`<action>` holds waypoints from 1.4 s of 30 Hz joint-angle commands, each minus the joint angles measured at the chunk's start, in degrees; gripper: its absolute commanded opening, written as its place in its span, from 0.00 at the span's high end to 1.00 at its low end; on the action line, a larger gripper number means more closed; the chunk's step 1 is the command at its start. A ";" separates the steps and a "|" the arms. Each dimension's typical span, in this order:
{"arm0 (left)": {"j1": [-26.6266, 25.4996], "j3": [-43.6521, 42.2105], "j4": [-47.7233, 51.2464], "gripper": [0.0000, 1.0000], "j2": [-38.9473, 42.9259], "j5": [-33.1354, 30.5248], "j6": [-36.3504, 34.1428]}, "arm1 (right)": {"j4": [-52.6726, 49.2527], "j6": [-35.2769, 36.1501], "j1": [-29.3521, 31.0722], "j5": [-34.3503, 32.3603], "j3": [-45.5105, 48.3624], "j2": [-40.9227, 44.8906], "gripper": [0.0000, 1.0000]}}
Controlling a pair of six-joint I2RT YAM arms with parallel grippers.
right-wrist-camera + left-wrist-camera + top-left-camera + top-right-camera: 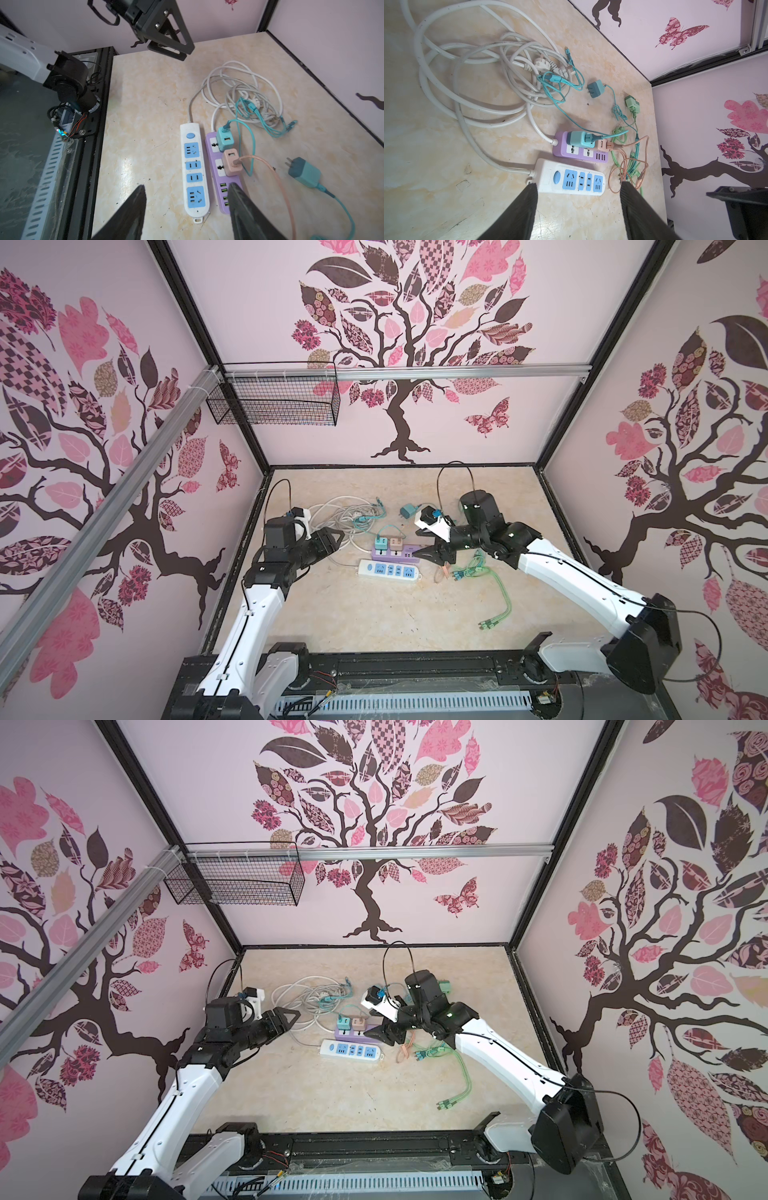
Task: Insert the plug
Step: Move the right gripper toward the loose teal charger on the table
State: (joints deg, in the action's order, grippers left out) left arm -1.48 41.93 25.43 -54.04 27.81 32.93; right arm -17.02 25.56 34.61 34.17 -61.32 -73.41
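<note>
A loose dark-teal plug lies flat on the table, prongs free. A purple power strip carries a teal adapter and a peach adapter, both seated in it. In front of it lies a white power strip with blue sockets. My left gripper hovers open left of the strips, holding nothing. My right gripper is open and empty over their right ends.
A coil of white cable sits behind the strips. Green and peach charging cables trail on the right, with a green plug near the back. A wire basket hangs on the back wall. Black frame rails edge the table.
</note>
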 commanded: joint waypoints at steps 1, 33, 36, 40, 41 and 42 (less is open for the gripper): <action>0.31 -1.28 0.50 0.33 1.41 0.92 -1.11 | 4.59 -5.48 -0.92 -5.62 1.55 4.37 0.32; 0.30 -2.38 2.48 0.30 9.46 7.30 -6.08 | 4.20 -5.67 -14.93 -27.43 -5.30 -12.75 0.28; 0.25 -1.99 3.19 0.30 10.24 7.54 -6.68 | 5.06 1.81 -14.93 -22.76 -7.21 -17.76 0.26; 0.28 -1.63 4.23 0.29 11.64 7.68 -6.54 | 4.53 5.27 -15.51 -22.99 -13.41 -26.85 0.26; 0.33 -1.72 4.24 0.29 11.99 7.78 -6.36 | 4.29 5.67 -15.69 -22.80 -14.99 -28.93 0.27; 0.25 -1.76 4.36 0.29 12.44 7.91 -6.26 | 4.02 5.98 -15.94 -22.34 -16.83 -31.23 0.27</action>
State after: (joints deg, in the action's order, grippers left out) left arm -1.48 40.97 29.30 -42.85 34.83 27.35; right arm -11.60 27.55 19.46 9.89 -73.60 -99.79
